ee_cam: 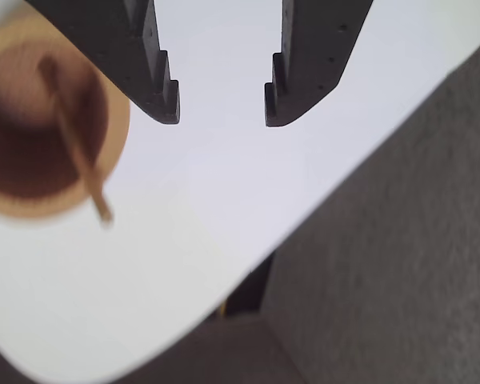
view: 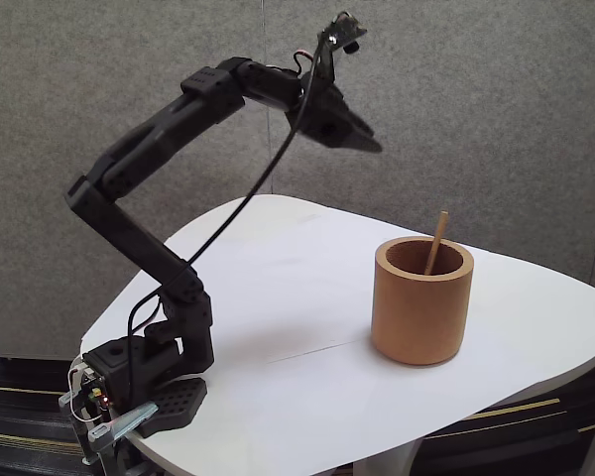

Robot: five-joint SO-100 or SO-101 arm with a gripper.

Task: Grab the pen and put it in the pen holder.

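Gripper (ee_cam: 222,112) jaws open, empty, raised above table (view: 278,297) | pen (view: 435,243) leaning inside pen holder (view: 421,312) | placement judged complete.

gripper (ee_cam: 222,116) high w/ jaws apart, bare table (view: 278,288) below, only pen holder (view: 421,302) w/ pen (view: 435,243) as obstacle
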